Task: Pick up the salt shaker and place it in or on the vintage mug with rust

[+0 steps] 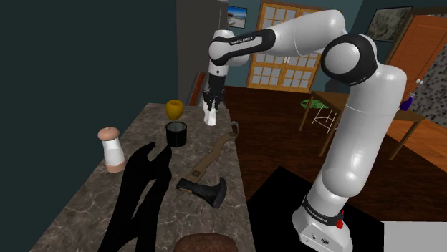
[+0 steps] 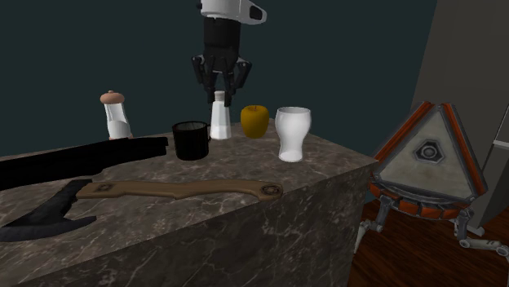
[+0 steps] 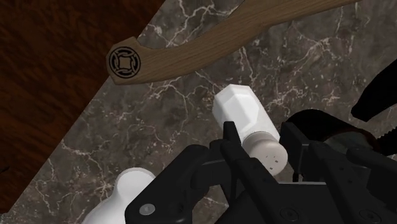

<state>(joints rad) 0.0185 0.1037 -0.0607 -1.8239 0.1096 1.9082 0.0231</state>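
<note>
Upper centre of frame: salt shaker [image 2: 219, 121] clasped at cap by hand [image 2: 219, 94]; grip seemingly shallow, could be dropped short of mug [image 2: 192, 140].

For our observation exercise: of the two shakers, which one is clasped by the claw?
The all-white shaker, gripped at its top by the claw; the brown-capped shaker stands free on the counter.

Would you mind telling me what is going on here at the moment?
The white Franka arm has its black end effector shut on the cap end of a white faceted salt shaker, holding it upright at the dark marbled countertop. Whether it has lifted off the surface is unclear. The black cylindrical mug stands just beside it, toward the second exterior view's left. The shaker is gripped but not yet in the mug.
</note>
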